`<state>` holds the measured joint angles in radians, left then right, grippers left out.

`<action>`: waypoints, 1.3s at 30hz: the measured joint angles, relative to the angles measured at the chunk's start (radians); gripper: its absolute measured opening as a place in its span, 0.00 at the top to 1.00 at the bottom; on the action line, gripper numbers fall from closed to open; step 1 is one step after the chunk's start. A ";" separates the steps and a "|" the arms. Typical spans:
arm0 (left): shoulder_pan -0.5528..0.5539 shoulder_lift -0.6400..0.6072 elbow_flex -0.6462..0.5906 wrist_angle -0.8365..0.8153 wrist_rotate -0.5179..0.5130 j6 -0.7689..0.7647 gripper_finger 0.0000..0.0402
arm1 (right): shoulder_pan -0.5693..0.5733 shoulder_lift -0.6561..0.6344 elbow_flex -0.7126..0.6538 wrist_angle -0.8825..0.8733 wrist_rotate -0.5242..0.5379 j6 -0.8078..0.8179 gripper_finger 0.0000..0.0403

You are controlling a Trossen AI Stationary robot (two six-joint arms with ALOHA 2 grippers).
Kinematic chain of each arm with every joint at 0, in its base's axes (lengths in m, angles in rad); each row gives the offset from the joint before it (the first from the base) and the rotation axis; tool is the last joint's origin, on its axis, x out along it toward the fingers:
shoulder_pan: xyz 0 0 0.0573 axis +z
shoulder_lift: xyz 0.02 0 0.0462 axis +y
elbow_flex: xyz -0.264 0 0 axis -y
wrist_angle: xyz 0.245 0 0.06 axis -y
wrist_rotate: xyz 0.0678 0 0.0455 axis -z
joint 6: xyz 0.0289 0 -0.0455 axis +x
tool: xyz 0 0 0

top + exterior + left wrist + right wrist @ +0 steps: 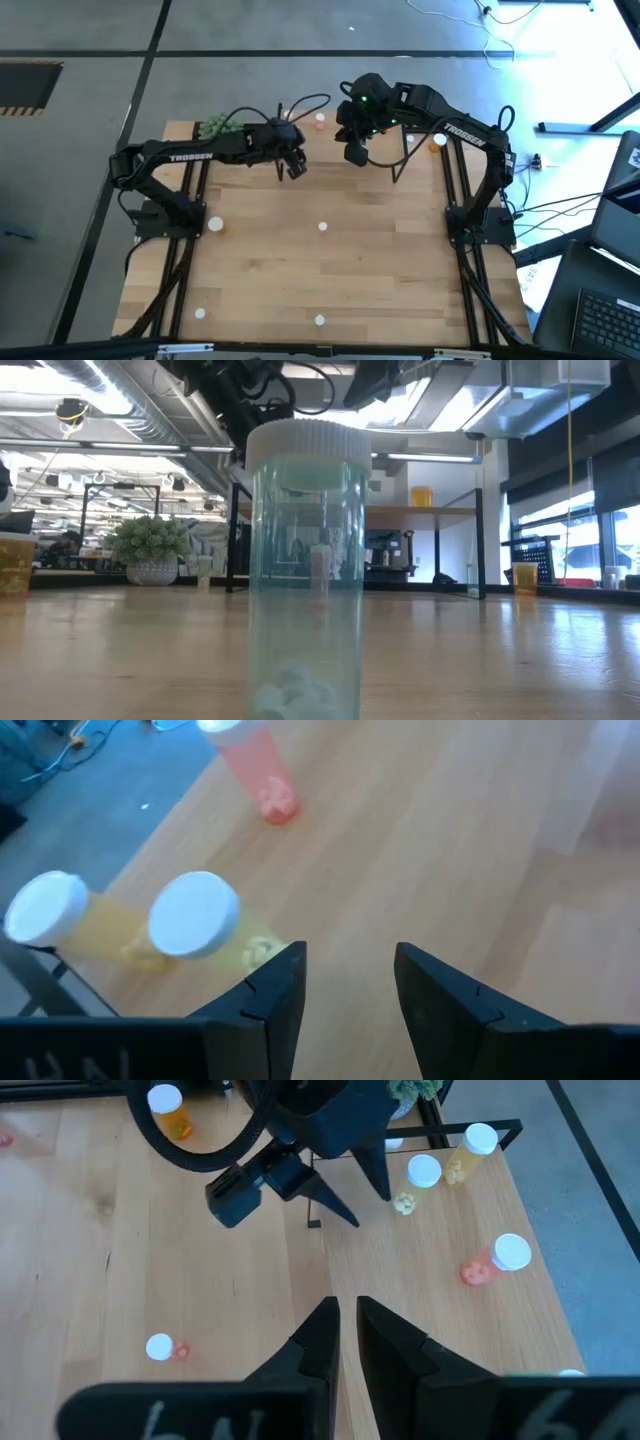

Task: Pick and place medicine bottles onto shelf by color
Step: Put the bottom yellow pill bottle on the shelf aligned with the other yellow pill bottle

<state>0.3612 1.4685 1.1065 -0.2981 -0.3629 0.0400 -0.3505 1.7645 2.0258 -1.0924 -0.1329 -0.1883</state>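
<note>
Wood tabletop (pixel 330 270) under me. Shelf (pixel 450 1310) at far edge w/ two yellow bottles (pixel 195 920) and a pink bottle (pixel 255 765) on it. My left gripper (pixel 345 975) hovers just beside the yellows, fingers parted, empty. Right gripper (pixel 342 1335) above shelf, fingers nearly together, empty.

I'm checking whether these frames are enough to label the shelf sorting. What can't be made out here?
- High view: both end effectors cover most of the shelf, hiding its bottles.
- Low view: the green bottle blocks the middle; its base is cut off.
- High view: bottles on the table are too small for colour.
</note>
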 joint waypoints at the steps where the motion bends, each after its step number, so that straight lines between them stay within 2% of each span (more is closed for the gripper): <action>1: -0.003 0.000 0.000 0.000 0.002 0.012 0.63 | 0.000 0.000 0.000 0.000 0.000 0.000 0.89; 7: -0.007 0.000 0.000 0.022 0.005 0.044 0.63 | 0.000 0.000 0.000 0.000 0.000 0.000 0.89; 14: -0.007 -0.001 0.000 0.084 -0.081 0.085 0.63 | 0.000 0.000 0.000 0.000 0.000 0.000 0.89; 24: -0.007 -0.001 0.000 0.068 -0.083 0.077 0.63 | 0.000 0.000 0.000 0.000 0.000 0.000 0.89; 36: -0.006 -0.001 0.000 0.036 -0.124 0.074 0.63 | 0.000 0.000 0.000 0.000 0.000 0.000 0.89; 39: -0.006 -0.001 0.000 0.035 -0.160 0.074 0.63 | 0.000 0.000 0.000 0.000 0.000 0.000 0.89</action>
<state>0.3550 1.4677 1.1065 -0.2632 -0.5228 0.1138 -0.3504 1.7649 2.0256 -1.0927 -0.1326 -0.1879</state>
